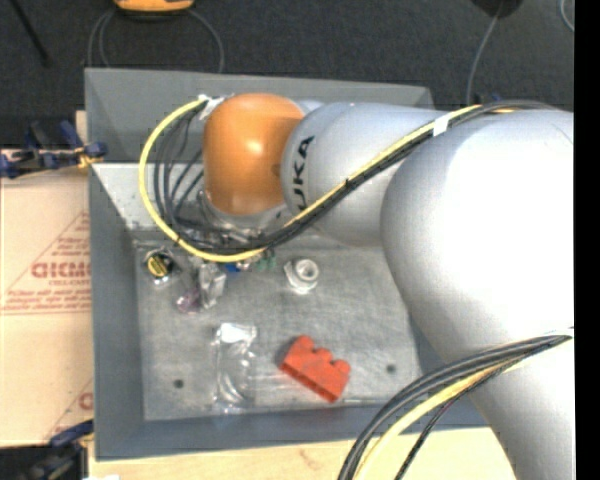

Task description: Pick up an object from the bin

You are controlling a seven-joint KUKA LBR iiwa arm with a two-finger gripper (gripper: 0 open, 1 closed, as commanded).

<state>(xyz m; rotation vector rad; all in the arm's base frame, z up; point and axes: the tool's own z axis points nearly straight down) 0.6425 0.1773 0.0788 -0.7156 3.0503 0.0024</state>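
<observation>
My gripper [212,280] reaches down under the orange wrist cover into the bin's back left part. It hangs just right of a small purplish clear piece [189,301] lying on the floor, close to it or touching it. A small round black and yellow thing [158,264] lies a little further left, near the left wall. To the right of the gripper stands a white round cap-like piece [300,274]. I see nothing held in the gripper.
A crumpled clear plastic piece [232,361] lies in the front middle, with a red toy brick [316,367] to its right. A bit of green [266,262] peeks out under the wrist. The thick arm covers the bin's right side.
</observation>
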